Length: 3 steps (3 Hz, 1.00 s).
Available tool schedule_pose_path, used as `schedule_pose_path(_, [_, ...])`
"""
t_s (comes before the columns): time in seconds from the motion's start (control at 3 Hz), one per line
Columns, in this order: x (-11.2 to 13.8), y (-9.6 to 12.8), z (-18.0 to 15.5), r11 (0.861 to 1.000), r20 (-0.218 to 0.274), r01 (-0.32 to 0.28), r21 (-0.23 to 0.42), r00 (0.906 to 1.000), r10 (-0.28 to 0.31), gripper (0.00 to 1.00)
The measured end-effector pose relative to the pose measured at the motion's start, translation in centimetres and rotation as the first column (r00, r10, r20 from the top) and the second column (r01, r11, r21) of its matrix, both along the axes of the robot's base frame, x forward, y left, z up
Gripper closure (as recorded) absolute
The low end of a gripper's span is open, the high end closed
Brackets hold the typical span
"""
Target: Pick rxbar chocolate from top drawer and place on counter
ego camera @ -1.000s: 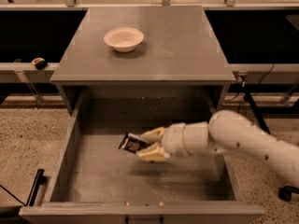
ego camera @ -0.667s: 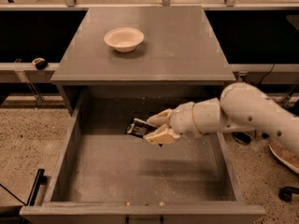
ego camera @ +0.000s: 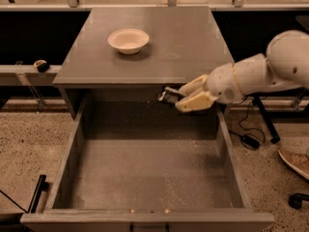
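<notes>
- Reaching in from the right edge of the frame, the pale robot arm [ego camera: 260, 74] slants down and to the left, ending just right of centre.
- The gripper [ego camera: 177, 99] sits at the arm's tip, above the back part of the top drawer [ego camera: 149, 173] and just below the front edge of the counter [ego camera: 188, 42].
- Its two cream fingers [ego camera: 195, 102] point left and pinch one end of the rxbar chocolate [ego camera: 166, 96].
- The rxbar chocolate, a small dark wrapper with a pale panel, sticks out leftward from the fingers, clear of the drawer floor and level with the shadowed gap under the counter's overhang.
- Whether the bar touches the counter edge cannot be told.
- The top drawer is pulled fully open and fills the lower half of the frame, with tall grey side walls and pale crumbs scattered across its floor.
- The counter occupies the upper centre, a smooth grey top.
- A white bowl [ego camera: 128, 40] stands upright on the counter toward its upper left, well apart from the gripper.
- Speckled terrazzo floor [ego camera: 29, 139] shows on both sides of the cabinet.
- A dark cable [ego camera: 248, 140] lies on the floor to the right of the drawer.
- The toe of a shoe [ego camera: 294, 161] enters at the lower right edge.
</notes>
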<state>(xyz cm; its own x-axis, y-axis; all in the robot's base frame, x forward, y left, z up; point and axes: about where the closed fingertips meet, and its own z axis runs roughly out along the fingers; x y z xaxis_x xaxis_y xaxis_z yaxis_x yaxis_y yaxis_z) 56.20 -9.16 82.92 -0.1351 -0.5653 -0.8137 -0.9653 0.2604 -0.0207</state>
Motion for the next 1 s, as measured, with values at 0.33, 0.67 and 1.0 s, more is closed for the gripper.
schedule_pose_path(0.33, [5.1, -5.3, 5.2, 0.988, 0.014, 0.140, 0.057, 0.9899, -0.141, 1.00])
schedule_pose_path(0.67, [7.9, -7.5, 7.0, 0.958, 0.006, 0.275, 0.087, 0.9611, -0.276, 1.00])
schedule_pose_path(1.0, [8.2, -7.5, 7.0, 0.953, -0.001, 0.289, 0.094, 0.9569, -0.290, 1.00])
